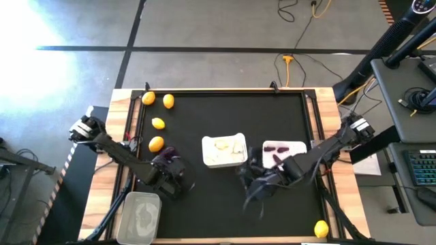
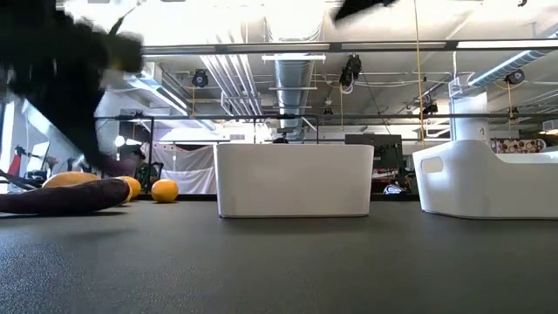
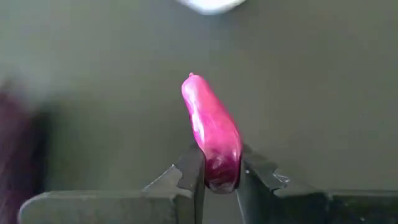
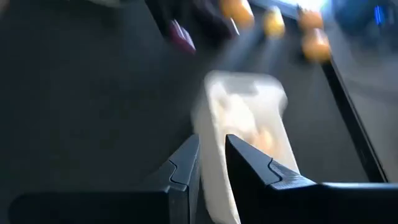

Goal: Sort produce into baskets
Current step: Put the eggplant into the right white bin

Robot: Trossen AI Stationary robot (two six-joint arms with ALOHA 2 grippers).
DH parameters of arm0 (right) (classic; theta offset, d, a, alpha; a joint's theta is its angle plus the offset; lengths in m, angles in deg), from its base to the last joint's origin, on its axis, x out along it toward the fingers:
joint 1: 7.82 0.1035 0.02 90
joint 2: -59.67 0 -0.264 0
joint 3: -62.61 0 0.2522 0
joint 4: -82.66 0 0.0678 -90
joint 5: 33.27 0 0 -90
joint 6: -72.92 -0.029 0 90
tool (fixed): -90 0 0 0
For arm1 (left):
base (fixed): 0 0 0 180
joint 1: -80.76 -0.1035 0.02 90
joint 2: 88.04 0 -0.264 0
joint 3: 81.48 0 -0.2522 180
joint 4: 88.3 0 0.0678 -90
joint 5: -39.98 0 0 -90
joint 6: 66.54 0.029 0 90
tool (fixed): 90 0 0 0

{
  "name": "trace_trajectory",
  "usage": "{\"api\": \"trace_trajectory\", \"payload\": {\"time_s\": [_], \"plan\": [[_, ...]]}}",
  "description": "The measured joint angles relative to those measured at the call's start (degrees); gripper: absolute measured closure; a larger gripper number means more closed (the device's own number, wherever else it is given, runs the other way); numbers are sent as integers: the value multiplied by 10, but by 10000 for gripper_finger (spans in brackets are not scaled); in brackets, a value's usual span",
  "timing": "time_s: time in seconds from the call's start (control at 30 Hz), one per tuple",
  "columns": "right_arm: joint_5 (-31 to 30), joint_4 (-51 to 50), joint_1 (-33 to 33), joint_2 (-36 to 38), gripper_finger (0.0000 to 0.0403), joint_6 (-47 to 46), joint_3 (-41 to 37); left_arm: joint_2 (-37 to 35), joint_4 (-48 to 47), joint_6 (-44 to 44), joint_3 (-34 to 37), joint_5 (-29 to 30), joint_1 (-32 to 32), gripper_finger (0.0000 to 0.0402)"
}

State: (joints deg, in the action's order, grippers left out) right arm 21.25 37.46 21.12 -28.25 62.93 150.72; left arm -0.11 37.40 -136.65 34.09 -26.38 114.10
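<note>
Currently left gripper (image 3: 219, 177) clamped on purple eggplant (image 3: 211, 130), mid-carry over bench (image 1: 225, 204). Next: move to purple-holding tray (image 1: 300, 144), release. Right gripper (image 4: 211, 158) narrow, empty.

Left end effector (image 3: 216, 180) clamped low at table left, right end effector (image 4: 211, 158) narrowly parted mid-table

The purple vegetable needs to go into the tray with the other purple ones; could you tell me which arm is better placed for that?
The left. Its gripper is already shut on the purple vegetable, just left of the two white trays. The right gripper holds nothing and points at the middle tray, not the purple-filled tray.
</note>
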Motion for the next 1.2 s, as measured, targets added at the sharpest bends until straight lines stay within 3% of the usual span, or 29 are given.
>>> {"api": "trace_trajectory", "payload": {"time_s": [0.13, 0.27, 0.37, 0.6, 0.73, 0.9, 1.2], "plan": [[43, 110, 32, -19, 333, 103, -2, 9, 170, 240, -35, 30, 12, 352], [136, 154, 44, -66, 317, 166, -2, 37, 388, 403, -39, -50, 6, 352], [144, 152, 45, -108, 295, 174, 7, 65, 493, 453, -39, -98, 6, 352], [45, 132, 58, -155, 239, 212, 37, 153, 524, 407, -37, -120, -10, 352], [90, 133, 57, -170, 220, 199, 40, 201, 576, 380, -37, -123, -14, 352], [138, 122, 60, -212, 221, 208, 39, 207, 600, 379, -37, -127, -18, 352], [31, 124, 59, -254, 244, 212, 60, 208, 611, 366, -36, -117, -36, 352]]}}
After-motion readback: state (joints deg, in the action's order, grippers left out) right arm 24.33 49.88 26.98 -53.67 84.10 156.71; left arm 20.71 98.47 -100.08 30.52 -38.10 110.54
